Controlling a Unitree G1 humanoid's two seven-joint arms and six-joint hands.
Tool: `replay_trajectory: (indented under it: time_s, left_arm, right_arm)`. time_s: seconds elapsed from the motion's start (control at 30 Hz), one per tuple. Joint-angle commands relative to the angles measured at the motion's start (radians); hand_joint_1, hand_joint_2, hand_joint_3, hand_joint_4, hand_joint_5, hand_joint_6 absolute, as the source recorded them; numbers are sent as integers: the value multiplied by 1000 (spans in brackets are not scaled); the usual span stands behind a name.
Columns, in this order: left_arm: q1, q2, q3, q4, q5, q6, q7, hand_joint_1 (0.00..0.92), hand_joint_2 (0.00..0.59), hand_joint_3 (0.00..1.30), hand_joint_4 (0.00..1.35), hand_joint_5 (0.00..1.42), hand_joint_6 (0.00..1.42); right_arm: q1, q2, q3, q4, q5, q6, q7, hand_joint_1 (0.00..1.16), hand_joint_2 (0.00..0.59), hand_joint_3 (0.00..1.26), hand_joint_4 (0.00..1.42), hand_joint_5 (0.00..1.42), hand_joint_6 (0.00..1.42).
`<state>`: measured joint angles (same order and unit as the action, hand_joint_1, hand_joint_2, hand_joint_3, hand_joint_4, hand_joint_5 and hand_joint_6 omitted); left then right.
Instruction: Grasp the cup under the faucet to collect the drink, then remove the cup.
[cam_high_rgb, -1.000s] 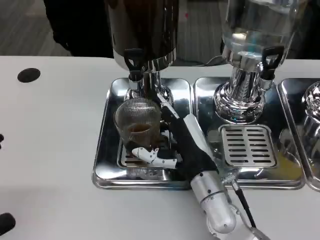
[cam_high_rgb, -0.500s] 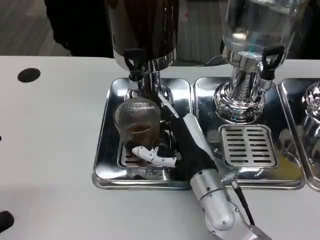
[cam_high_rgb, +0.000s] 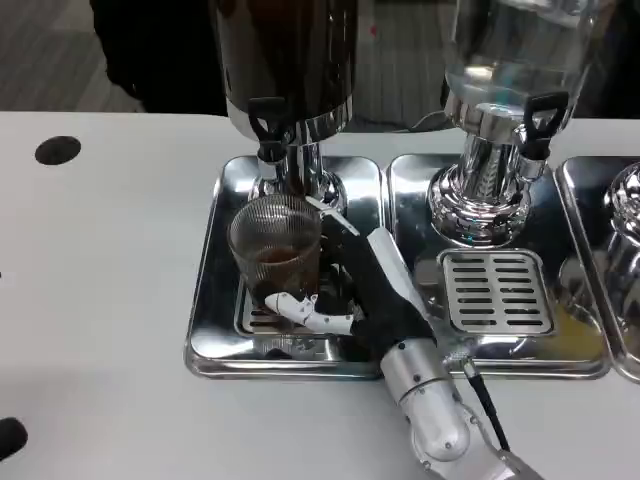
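A ribbed clear glass cup (cam_high_rgb: 275, 248) stands on the drip grate of the left steel tray (cam_high_rgb: 210, 300), right below the black faucet (cam_high_rgb: 268, 125) of the dark drink dispenser (cam_high_rgb: 285, 60). A little brown drink lies in its bottom. My right hand (cam_high_rgb: 365, 290) wraps the cup from the right. Its white thumb (cam_high_rgb: 310, 315) lies across the cup's front base and its fingers reach behind the cup. At the picture's lower left edge shows a dark tip (cam_high_rgb: 6, 437) that may belong to my left hand; its fingers are hidden.
A second dispenser (cam_high_rgb: 500, 60) with clear liquid stands on the middle tray (cam_high_rgb: 420, 190) with its own grate (cam_high_rgb: 497, 292). A third tray (cam_high_rgb: 620, 300) reaches in at the right edge. A black round mark (cam_high_rgb: 57, 150) lies on the white table at far left.
The dark tips at the left edge have drawn back a little toward the edge, and one has almost left the picture. My right hand and the cup have hardly moved.
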<state>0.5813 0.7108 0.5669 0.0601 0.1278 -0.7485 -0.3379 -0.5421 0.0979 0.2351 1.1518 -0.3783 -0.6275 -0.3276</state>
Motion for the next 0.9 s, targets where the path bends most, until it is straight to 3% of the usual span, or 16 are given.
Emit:
replay_trajectory:
  time_s: [0.03, 0.37, 0.9]
  left_arm:
    - [0, 10, -6, 2, 4, 5, -9, 0, 1, 0, 0, 0, 0]
    - [0, 6, -9, -5, 1, 9, -9, 0, 2, 0, 0, 0, 0]
    - [-13, 5, -23, -18, 4, 28, -6, 0, 2, 0, 0, 0, 0]
  right_arm:
    - [-7, 29, -2, -5, 15, 8, -10, 906, 190, 249, 275, 319, 331]
    - [17, 24, -6, -23, 29, -4, -14, 900, 194, 324, 342, 403, 397]
    - [70, 11, 0, -94, 21, -23, -18, 898, 194, 330, 362, 423, 424]
